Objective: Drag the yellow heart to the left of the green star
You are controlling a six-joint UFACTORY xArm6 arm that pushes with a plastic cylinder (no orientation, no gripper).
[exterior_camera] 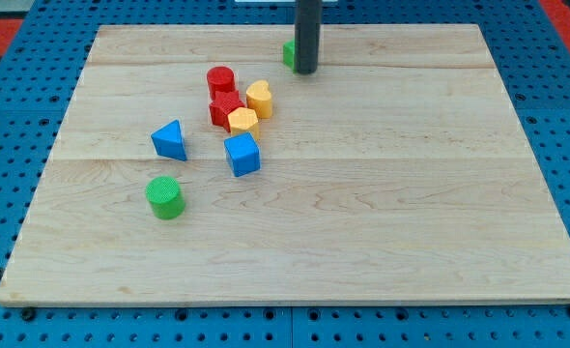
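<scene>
Eight blocks share the wooden board [362, 242] with us, and we take them from the view's bottom upward: a green cylinder [165, 197] sits nearest, then a blue cube [242, 155] and a blue triangular block [170, 140] to its left, then a tight cluster where a yellow hexagon-like block [242, 120] touches a red star-like block [223, 106], with a red cylinder [220, 81] just above them. The yellow heart [259, 98] rests at the right edge of that cluster, touching or nearly touching the yellow hexagon-like block. Farthest up, our tip [306, 72] stands right against a green block [290, 53], presumably the green star, though our rod covers most of it and its shape cannot be confirmed. We carry no claw, only a bare rod holding nothing. To do this step well, we judge the tip should come round to the heart's lower right side and push it up and leftward, clear of the red cylinder, stopping just left of the green block without nudging it. Whether the tip already touches the green block we cannot tell.
</scene>
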